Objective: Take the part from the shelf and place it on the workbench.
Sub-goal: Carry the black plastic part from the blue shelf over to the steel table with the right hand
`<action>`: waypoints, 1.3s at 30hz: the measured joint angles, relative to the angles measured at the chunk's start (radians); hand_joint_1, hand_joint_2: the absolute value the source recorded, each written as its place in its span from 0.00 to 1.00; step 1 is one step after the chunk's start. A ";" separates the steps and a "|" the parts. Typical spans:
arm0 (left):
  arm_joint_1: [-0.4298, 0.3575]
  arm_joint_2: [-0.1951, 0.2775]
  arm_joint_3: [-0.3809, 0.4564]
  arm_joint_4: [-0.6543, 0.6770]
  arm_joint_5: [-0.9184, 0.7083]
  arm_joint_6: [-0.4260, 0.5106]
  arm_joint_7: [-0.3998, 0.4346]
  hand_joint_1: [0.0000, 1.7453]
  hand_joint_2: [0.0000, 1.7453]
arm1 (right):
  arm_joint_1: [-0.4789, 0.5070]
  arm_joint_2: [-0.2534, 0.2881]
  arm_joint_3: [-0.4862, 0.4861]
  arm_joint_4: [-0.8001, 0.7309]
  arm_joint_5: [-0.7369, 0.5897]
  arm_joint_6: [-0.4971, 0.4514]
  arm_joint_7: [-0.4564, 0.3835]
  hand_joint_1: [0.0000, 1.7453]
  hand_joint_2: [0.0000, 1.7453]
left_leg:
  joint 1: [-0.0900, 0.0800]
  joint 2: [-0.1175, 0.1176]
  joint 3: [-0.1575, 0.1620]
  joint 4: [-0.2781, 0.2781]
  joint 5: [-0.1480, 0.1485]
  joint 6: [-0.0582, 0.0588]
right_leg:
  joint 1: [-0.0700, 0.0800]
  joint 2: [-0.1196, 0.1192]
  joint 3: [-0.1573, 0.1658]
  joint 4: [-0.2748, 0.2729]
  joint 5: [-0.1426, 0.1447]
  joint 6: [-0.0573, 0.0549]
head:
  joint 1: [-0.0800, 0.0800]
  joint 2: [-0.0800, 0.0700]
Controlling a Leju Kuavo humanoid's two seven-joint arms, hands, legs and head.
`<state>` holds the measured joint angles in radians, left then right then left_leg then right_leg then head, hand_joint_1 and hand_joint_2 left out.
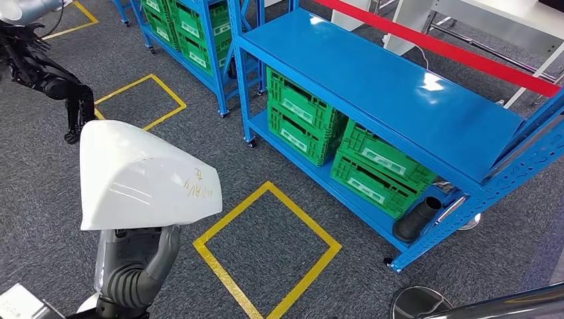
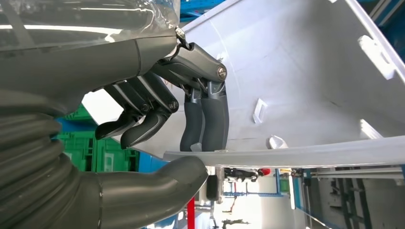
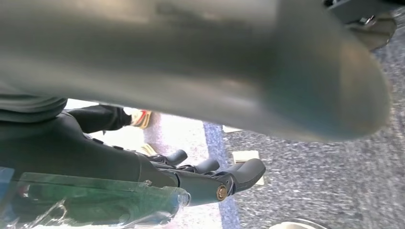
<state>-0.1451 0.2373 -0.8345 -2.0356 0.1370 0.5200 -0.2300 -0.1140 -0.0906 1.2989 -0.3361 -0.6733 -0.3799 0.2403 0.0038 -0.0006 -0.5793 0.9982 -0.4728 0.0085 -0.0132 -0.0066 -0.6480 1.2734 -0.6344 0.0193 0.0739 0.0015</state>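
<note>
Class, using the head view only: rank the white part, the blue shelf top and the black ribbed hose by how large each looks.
1. Blue shelf top
2. White part, though it is nearest the camera, so it looks enlarged
3. Black ribbed hose

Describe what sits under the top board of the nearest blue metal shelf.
Under the blue metal shelf, green plastic crates stacked two high stand on the lower board, with a black ribbed hose at the near end. The top board hides what lies behind the crates.

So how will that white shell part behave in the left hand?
The white shell part looks like thin, hollow moulded plastic, so probably light and fairly stiff. Its glossy surface may slip, since the left hand only pinches one edge.
</note>
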 joint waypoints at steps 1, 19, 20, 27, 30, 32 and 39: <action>0.000 0.000 0.000 0.000 0.000 0.000 0.000 1.00 1.00 | 0.000 0.000 0.000 0.000 0.000 0.000 0.000 0.00 0.00 | -0.001 -0.001 -0.004 0.003 0.001 0.000 | 0.001 0.000 0.019 -0.031 0.025 -0.002 | 0.002 0.000; 0.000 0.001 0.000 0.001 0.003 0.000 0.000 1.00 1.00 | 0.000 -0.002 0.000 0.000 0.000 0.006 0.000 0.00 0.00 | 0.015 -0.003 0.021 0.070 -0.047 -0.064 | 0.002 -0.013 0.086 -0.245 0.139 -0.036 | 0.017 0.000; 0.000 0.001 0.001 0.001 0.003 0.000 0.000 1.00 1.00 | -0.001 -0.002 0.000 0.000 0.000 0.006 0.000 0.00 0.00 | 0.014 -0.003 0.037 0.036 -0.041 -0.058 | 0.003 -0.013 0.081 -0.243 0.142 -0.030 | 0.017 0.000; 0.000 0.001 0.001 0.000 0.002 0.001 0.000 1.00 1.00 | 0.000 -0.001 0.000 0.000 0.000 0.006 -0.003 0.00 0.00 | 0.008 -0.001 0.015 0.007 -0.019 -0.006 | 0.001 -0.003 0.021 -0.128 0.059 0.005 | 0.042 0.000; 0.002 0.000 0.001 0.001 0.002 0.002 0.002 1.00 1.00 | 0.000 -0.001 0.001 0.000 0.000 0.009 -0.004 0.00 0.00 | 0.000 -0.001 0.000 0.009 -0.009 0.004 | 0.002 -0.002 -0.022 0.013 -0.002 0.003 | 0.057 0.000; 0.002 0.000 0.001 0.001 0.002 0.003 0.004 1.00 1.00 | 0.000 -0.001 0.001 0.000 0.002 0.011 -0.003 0.00 0.00 | -0.004 -0.003 -0.007 0.010 -0.004 0.004 | 0.005 -0.001 0.022 -0.049 0.044 -0.004 | 0.066 0.000; 0.001 0.000 0.002 0.001 -0.001 0.008 0.008 1.00 1.00 | 0.005 -0.001 0.004 0.000 0.011 0.014 0.001 0.00 0.00 | -0.004 -0.033 -0.041 0.019 0.017 -0.028 | 0.010 0.027 0.120 -0.265 0.115 -0.036 | 0.086 0.000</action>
<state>-0.1443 0.2376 -0.8329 -2.0349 0.1359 0.5278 -0.2224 -0.1095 -0.0912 1.3027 -0.3360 -0.6626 -0.3664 0.2418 -0.0007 -0.0339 -0.6207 1.0175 -0.4561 -0.0199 -0.0030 0.0205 -0.5282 1.0080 -0.5194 -0.0162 0.1596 0.0019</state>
